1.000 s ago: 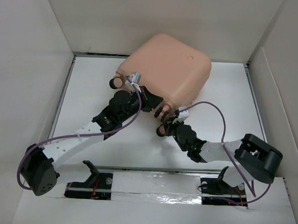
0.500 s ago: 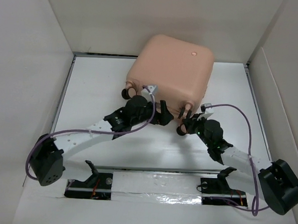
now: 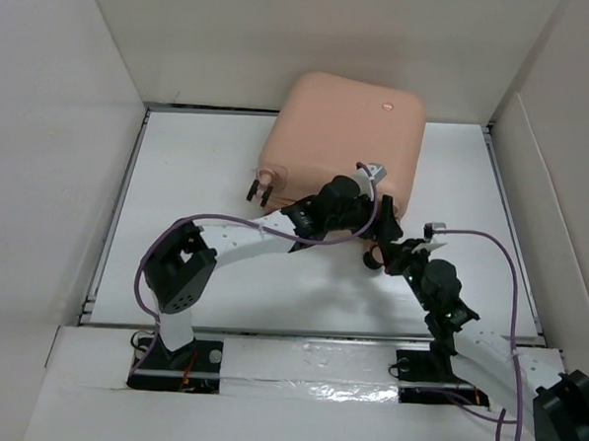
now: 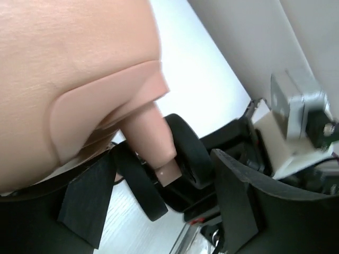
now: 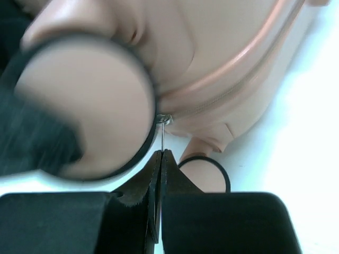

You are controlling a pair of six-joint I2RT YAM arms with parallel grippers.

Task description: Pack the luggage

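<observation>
Seemingly zipping the luggage [image 3: 344, 124], I'm pinching its zip pull [image 5: 161, 135] in the closed right gripper [image 5: 160, 159], left gripper [image 4: 159, 198] spread astride a wheel [image 4: 188, 153], next needing a steady drag.

The left gripper [image 4: 159, 207] has its black fingers [image 4: 87, 198] spread either side of a black wheel [image 4: 185, 153] under the pink suitcase [image 4: 69, 63], above the white table [image 4: 201, 69].
</observation>
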